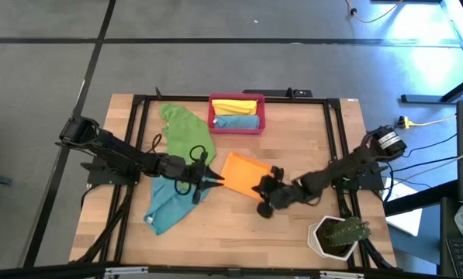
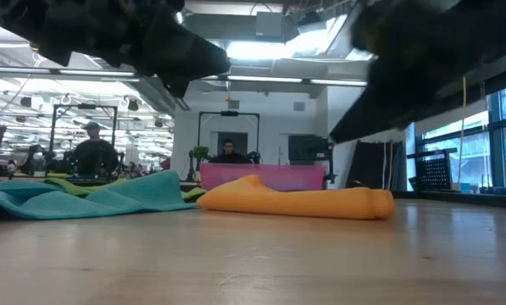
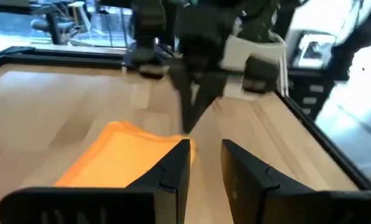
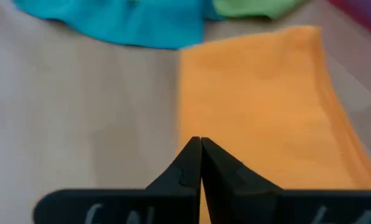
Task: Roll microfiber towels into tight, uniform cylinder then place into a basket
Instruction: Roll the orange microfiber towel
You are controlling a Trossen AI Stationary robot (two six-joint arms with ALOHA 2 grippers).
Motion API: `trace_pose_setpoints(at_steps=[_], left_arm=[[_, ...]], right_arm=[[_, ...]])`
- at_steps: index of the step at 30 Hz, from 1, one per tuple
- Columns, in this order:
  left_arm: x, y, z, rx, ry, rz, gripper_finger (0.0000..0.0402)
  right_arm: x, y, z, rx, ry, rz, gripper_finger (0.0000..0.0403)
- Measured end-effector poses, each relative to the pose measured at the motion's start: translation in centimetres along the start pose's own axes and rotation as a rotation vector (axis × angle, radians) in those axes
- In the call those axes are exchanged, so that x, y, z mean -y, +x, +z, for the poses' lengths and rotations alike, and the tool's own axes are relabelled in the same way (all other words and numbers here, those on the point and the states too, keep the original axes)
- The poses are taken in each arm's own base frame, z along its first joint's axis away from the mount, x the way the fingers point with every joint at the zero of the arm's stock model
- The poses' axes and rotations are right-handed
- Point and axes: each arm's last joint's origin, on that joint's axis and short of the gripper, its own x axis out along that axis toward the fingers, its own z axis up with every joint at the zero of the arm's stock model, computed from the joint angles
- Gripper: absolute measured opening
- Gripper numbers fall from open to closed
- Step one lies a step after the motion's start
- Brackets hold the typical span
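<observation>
Two grippers flank the flat folded orange microfiber towel (image 1: 243, 172) mid-worktop: left gripper (image 1: 213, 180) part-open at its near-left corner, right gripper (image 1: 260, 186) shut empty at its opposite edge, red-pink plastic basket (image 1: 236, 124) beyond.

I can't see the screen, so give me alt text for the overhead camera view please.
Two dark arms meet over an orange towel mid-table, left tool at its left edge, right tool shut at its right. Green and teal towels lie left; a red basket behind holds two rolls.
</observation>
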Motion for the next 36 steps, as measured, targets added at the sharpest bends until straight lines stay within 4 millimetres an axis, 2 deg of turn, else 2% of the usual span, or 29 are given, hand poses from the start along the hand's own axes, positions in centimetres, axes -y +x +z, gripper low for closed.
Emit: trace_pose_setpoints(at_steps=[4,8,14,19,23,30,36], left_arm=[[1.0,-0.2,-0.5,-0.033,0.028,0.009,0.0086],[2.0,-0.4,-1.1,-0.070,0.048,0.041,0.0102],[2.3,-0.7,-1.7,-0.104,0.078,0.214,0.0133],[2.2,-0.7,-1.9,-0.119,0.085,0.227,0.0160],[2.2,-0.8,-1.9,-0.124,0.092,0.227,0.0174],[2.2,-0.6,-2.2,-0.145,0.099,0.219,0.0180],[2.3,0.7,-2.3,-0.163,0.129,0.225,0.0181]], right_arm=[[-1.6,-1.3,-1.0,0.035,-0.135,0.020,0.0013],[-2.2,-1.3,-1.6,0.039,-0.147,0.030,0.0032],[-2.6,-0.4,-3.1,-0.011,-0.232,0.029,0.0117],[-2.3,0.4,-4.2,-0.058,-0.418,0.001,0.0196],[-1.8,0.8,-4.7,-0.085,-0.477,-0.064,0.0235],[-1.3,1.6,-6.0,-0.137,-0.499,-0.126,0.0240],[-1.4,2.1,-6.5,-0.119,-0.487,-0.168,0.0227]])
